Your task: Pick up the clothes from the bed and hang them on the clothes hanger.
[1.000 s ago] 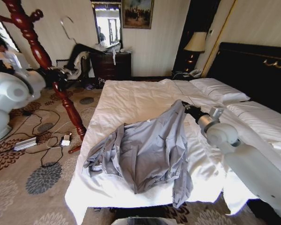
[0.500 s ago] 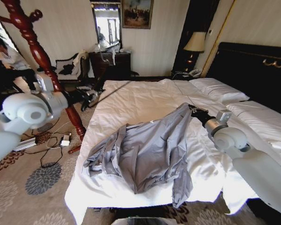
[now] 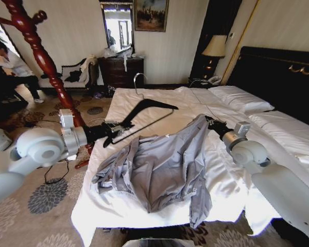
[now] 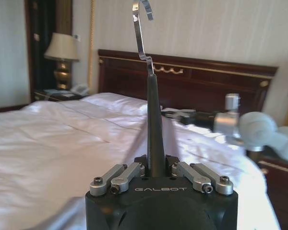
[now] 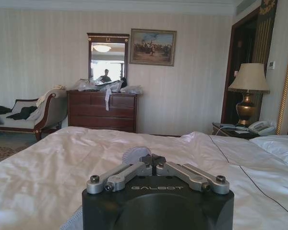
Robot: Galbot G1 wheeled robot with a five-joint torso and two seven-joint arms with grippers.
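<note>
1. Here the left gripper (image 3: pixel 109 135) reaches in over the bed's (image 3: pixel 144 110) left edge, closed on one end of the clothes hanger (image 3: pixel 144 110), which slants up above the white sheet with its silver hook uppermost.
2. The right gripper (image 3: pixel 207 120) is clamped on a top corner of the clothes (image 3: pixel 162 167), lifting that part slightly.
3. The rest of the clothes lies crumpled on the bed near the foot.

Bright daylight, glaring white sheets, bowed edges
</note>
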